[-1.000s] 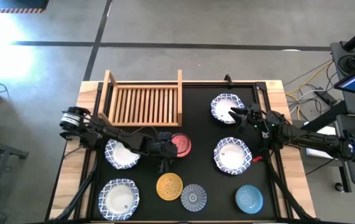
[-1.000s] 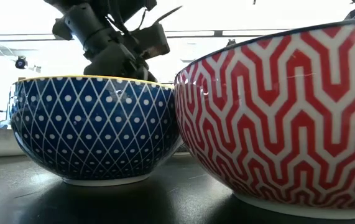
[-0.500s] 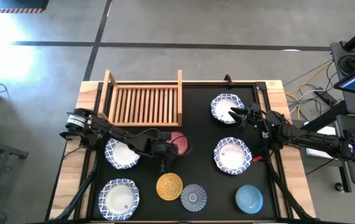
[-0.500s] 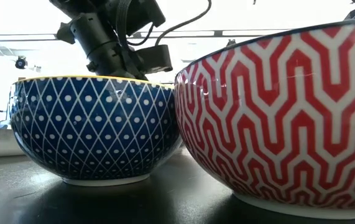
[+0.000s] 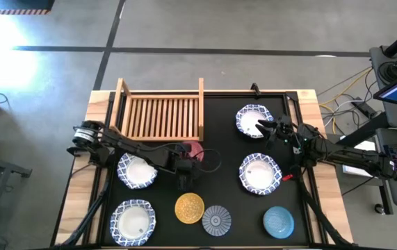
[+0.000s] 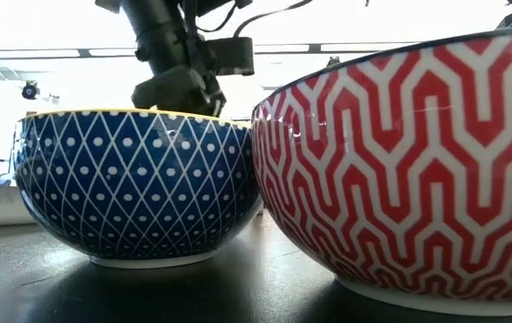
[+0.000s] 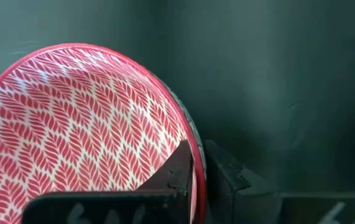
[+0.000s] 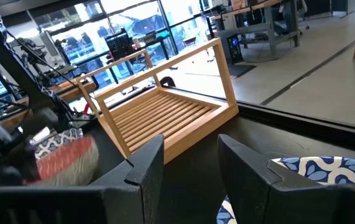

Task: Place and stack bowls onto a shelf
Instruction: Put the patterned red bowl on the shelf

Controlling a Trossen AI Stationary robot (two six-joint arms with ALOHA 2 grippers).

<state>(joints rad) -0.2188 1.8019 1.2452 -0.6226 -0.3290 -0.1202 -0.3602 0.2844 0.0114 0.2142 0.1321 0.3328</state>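
Note:
My left gripper is shut on the red bowl, just in front of the wooden shelf's near right corner. The left wrist view shows the bowl's red leaf-patterned inside. The right wrist view shows the bowl blurred, beside the shelf. My right gripper waits open at the near edge of a white blue-rimmed bowl at the far right, holding nothing. The other bowls rest on their bases on the black mat. My left gripper pinches the red bowl's rim, one finger inside the bowl and one outside. The fingers come from above, slanting down. The bowl looks tilted; I cannot tell whether its base is clear of the mat.
White blue-rimmed bowls stand at the left, near left and right. The yellow, grey-blue and light blue bowls line the near edge. In the low view, two bowls fill the foreground.
My left gripper has shut on the red bowl's rim, then risen and gone toward the shelf. The red bowl has shifted with it toward the shelf's near right corner.

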